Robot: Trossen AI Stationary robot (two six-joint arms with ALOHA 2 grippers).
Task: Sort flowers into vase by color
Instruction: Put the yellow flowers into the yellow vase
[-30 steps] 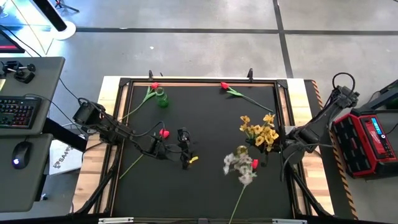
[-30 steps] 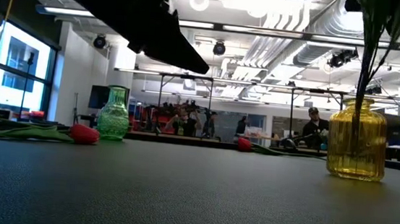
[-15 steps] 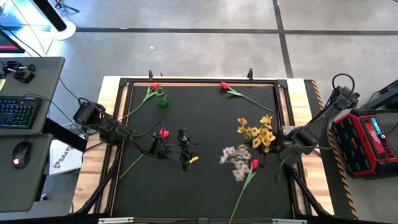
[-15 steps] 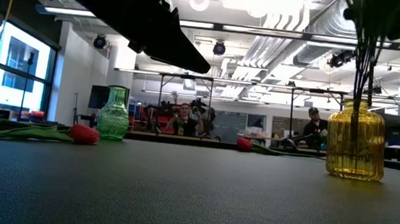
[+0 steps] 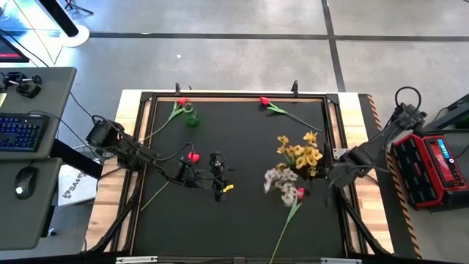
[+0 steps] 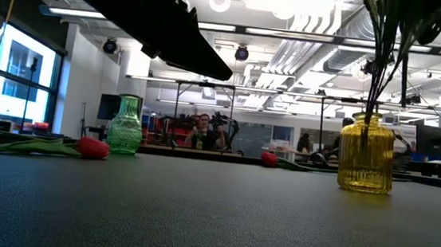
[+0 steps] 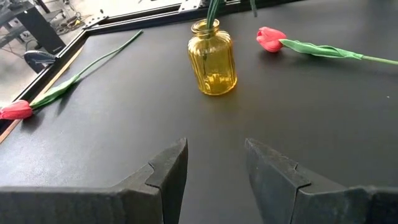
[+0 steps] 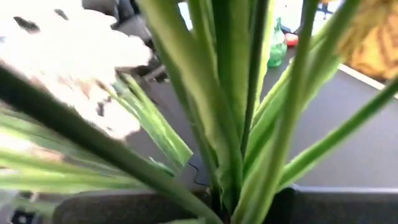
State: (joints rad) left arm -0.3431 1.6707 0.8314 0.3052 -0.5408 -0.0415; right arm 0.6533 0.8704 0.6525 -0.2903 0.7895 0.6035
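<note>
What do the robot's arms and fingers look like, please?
Both arms are dark and jointed, with black cables trailing along them. The left gripper ends in two dark grey, wedge-shaped fingers with stepped inner edges. The right gripper is equally dark. A yellow mark shows on the left gripper.

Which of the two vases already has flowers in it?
The yellow vase, near the right pincer: green stems rise from its neck. The green vase at the far left of the mat stands empty, a red tulip lying beside it.

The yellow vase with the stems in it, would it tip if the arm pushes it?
Probably: the yellow vase is narrow with tall stems above it, so top-heavy. It looks like glass, likely fragile. On the dark mat it may slide first.
</note>
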